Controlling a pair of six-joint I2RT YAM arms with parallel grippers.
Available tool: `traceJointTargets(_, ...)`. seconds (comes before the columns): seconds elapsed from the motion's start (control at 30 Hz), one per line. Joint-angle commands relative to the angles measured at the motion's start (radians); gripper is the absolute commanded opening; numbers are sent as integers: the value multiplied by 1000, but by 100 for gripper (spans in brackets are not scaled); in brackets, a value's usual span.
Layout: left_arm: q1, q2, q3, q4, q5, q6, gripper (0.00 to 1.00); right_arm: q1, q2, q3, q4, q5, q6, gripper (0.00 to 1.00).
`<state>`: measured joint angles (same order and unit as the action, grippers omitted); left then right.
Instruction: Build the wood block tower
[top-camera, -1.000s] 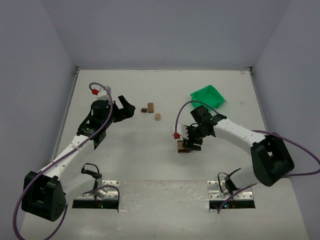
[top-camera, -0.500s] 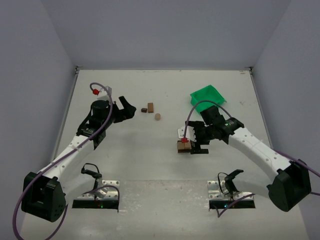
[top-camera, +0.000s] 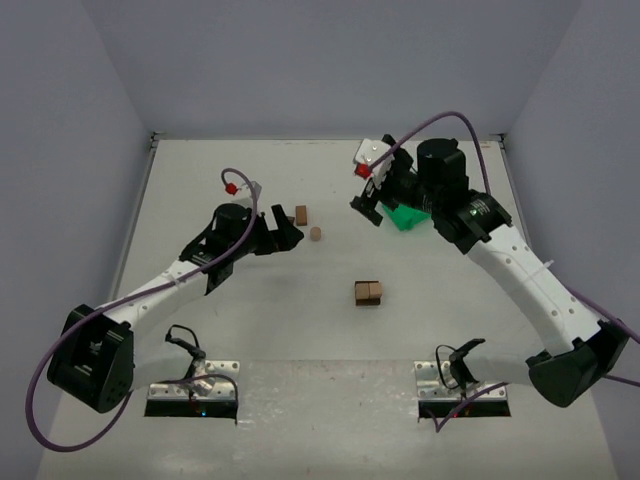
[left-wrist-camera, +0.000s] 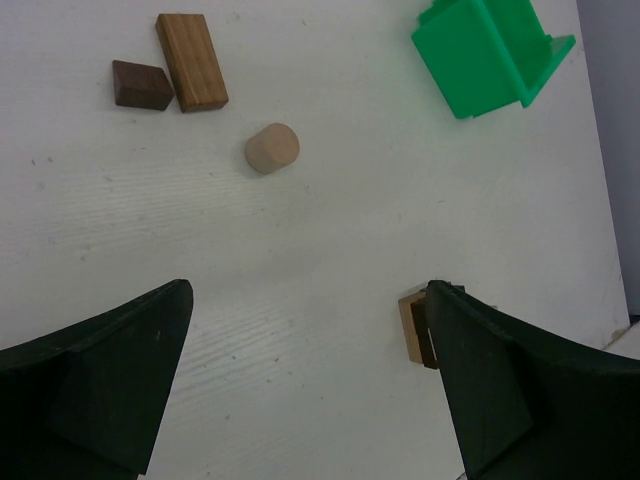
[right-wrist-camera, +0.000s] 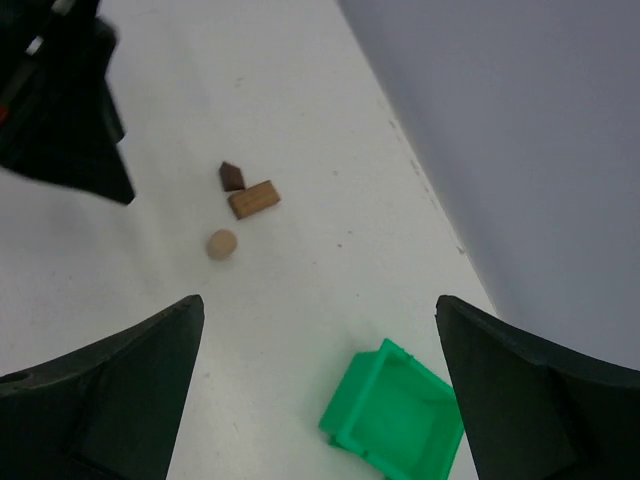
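Top external view showed the right arm held high beside the green bin (top-camera: 402, 216), right pincer (top-camera: 368, 192) wide and empty; left pincer (top-camera: 287, 236), also wide, reached low near loose blocks (top-camera: 300, 215); wood block tower (top-camera: 368, 293) sat mid-bench (top-camera: 250, 330)

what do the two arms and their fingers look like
The left arm and right arm match: white links, black joints, bulky black base housings. A thin purple cable loops along each, with a small red tab near the wrist. The fingers are matte black, broad wedges.
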<state>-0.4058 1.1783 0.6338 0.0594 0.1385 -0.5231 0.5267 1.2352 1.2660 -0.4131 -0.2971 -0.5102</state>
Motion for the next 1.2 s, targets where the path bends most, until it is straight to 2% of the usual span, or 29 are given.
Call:
traceJointTargets(0.0,-27,22,14,107,51,-32,98,0,-8,42,206,371,429,99)
traceJointTargets(0.07,-39,33,3,119,83,-37,80,-1,-73,-75,298,435,604,96)
traceJointTargets(0.1,-49,38,-3,121,91,-37,66,-1,-105,-130,316,452,666,87)
traceJointTargets(0.17,-73,47,-12,123,87,-42,35,-2,-133,-199,279,488,770,58)
traceJointTargets(0.23,-109,57,-20,125,83,-42,21,-2,-136,-252,214,523,834,38)
traceJointTargets(0.27,-141,68,-26,127,76,-39,5,-3,-122,-288,149,565,873,27)
traceJointTargets(0.3,-162,78,-31,128,71,-36,1,-4,-112,-314,105,587,899,18)
traceJointTargets(0.37,-203,98,-37,127,59,-29,0,-5,-102,-379,40,608,940,3)
traceJointTargets(0.4,-219,107,-39,126,53,-27,0,-5,-102,-412,25,609,954,0)
traceJointTargets(0.57,-301,191,-18,129,21,-7,0,-7,-151,-560,32,545,1066,0)
traceJointTargets(0.77,-347,359,97,132,69,22,0,-7,-189,-701,100,416,1063,0)
traceJointTargets(0.9,-373,428,166,117,93,40,0,-5,-137,-702,125,351,1044,0)
traceJointTargets(1.17,-385,443,176,112,68,48,0,-5,-46,-693,162,302,1035,0)
